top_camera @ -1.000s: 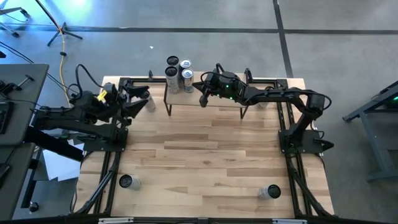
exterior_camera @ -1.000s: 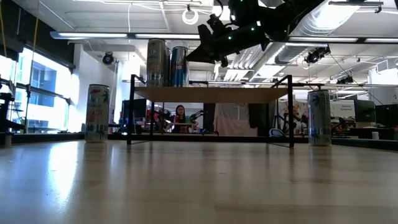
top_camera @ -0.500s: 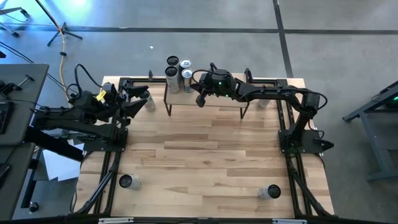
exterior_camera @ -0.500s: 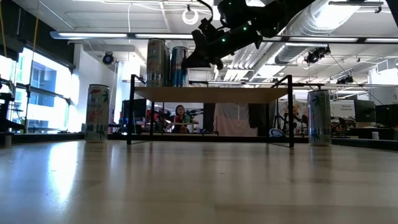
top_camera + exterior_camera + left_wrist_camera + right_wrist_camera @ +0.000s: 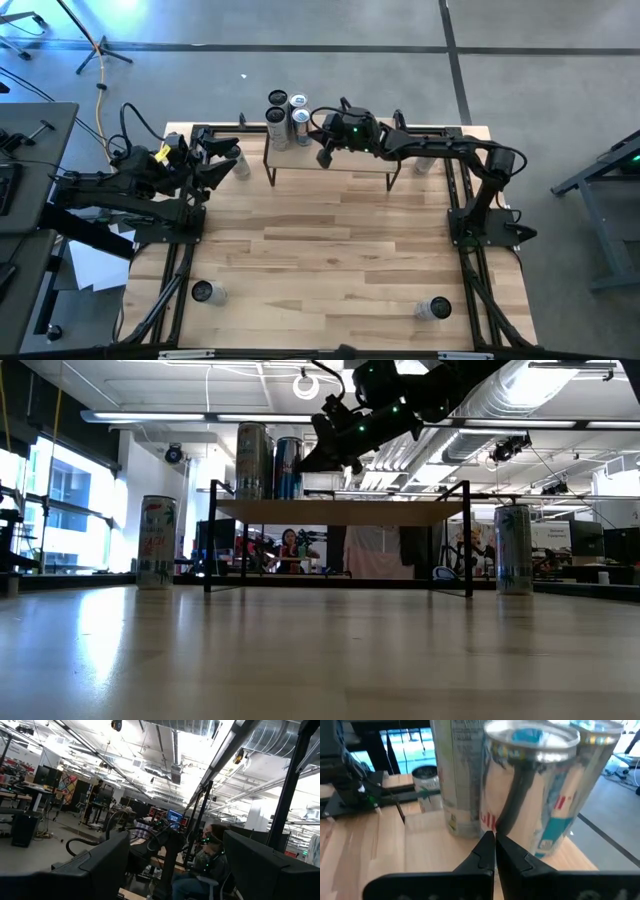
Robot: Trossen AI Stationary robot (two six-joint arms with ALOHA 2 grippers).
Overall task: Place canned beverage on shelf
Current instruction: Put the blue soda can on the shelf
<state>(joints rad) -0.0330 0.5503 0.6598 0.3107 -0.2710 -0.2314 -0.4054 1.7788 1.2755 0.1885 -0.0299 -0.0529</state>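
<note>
The shelf (image 5: 350, 165) stands at the table's far middle on black legs. Several tall cans stand upright on its left end, among them a blue-and-silver can (image 5: 535, 795) and a pale can (image 5: 457, 775). My right gripper (image 5: 495, 840) is shut, above the shelf board, and slants down at the blue-and-silver can's side (image 5: 288, 465). It holds nothing. My left gripper (image 5: 175, 885) waits open at the far left (image 5: 232, 157), raised and pointing up into the room. My right gripper's shut fingertips (image 5: 487, 845) stand right at the lower side of the blue-and-silver can (image 5: 520, 815). They come from the table's right, slanting down. Whether they touch it, I cannot tell. The can stands upright on the shelf.
Loose cans stand on the table: one far left (image 5: 240, 165) by my left gripper, one far right (image 5: 420, 163) under my right arm, two near the front edge (image 5: 205, 292) (image 5: 435, 310). The shelf's middle and right (image 5: 400, 512) are bare.
My right gripper has tipped its shut fingers further down beside the cans on the shelf. The cans have kept their places.
</note>
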